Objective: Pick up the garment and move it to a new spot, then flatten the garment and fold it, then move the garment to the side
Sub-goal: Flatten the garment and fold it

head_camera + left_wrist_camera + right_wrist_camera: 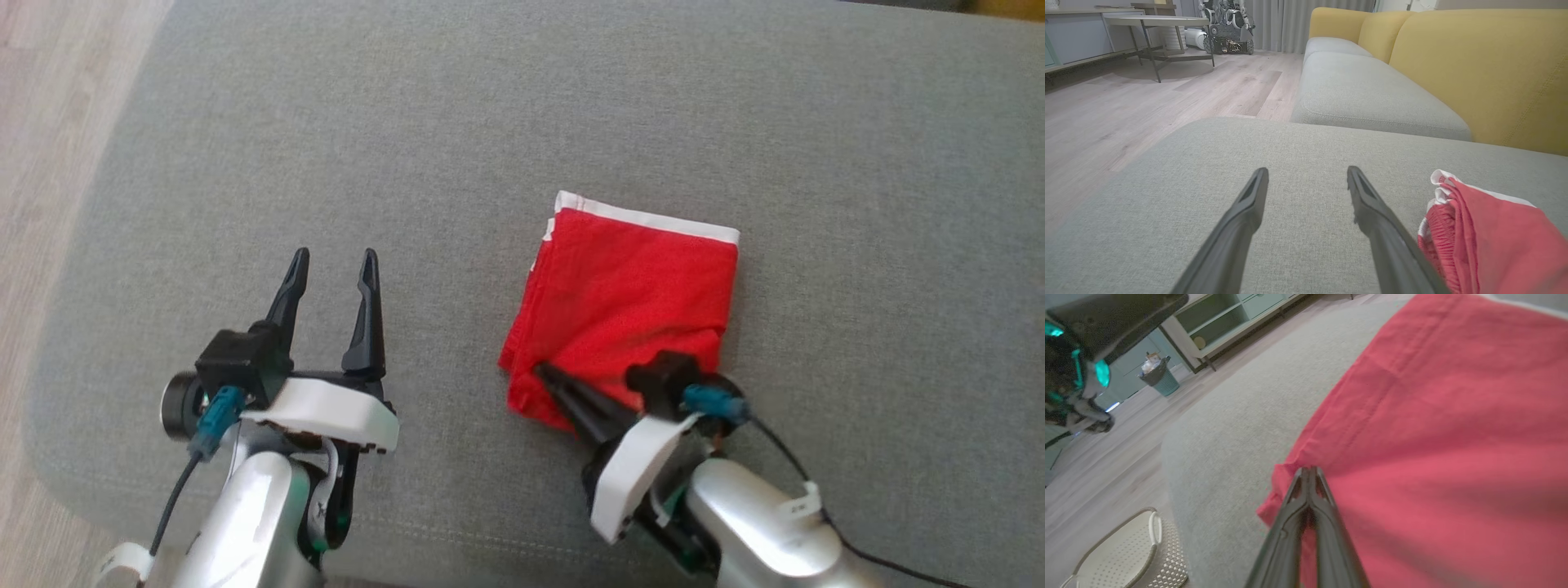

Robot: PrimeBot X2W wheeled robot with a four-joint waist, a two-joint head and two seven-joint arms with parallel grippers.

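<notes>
Cushion (pixel 522 98) bears garment (pixel 637 294); wooden floor (pixel 49 122), seemingly a basket (pixel 1122 555), beside.

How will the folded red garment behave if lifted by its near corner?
Likely floppy: the red garment is thin, creased cloth, so its folded layers may droop open. Probably light, unlikely to slip: the right claw pinches bunched fabric.

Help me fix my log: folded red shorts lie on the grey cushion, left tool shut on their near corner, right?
No: the right tool, not the left tool, is shut on the near corner of the red shorts, as the right wrist view shows.
</notes>
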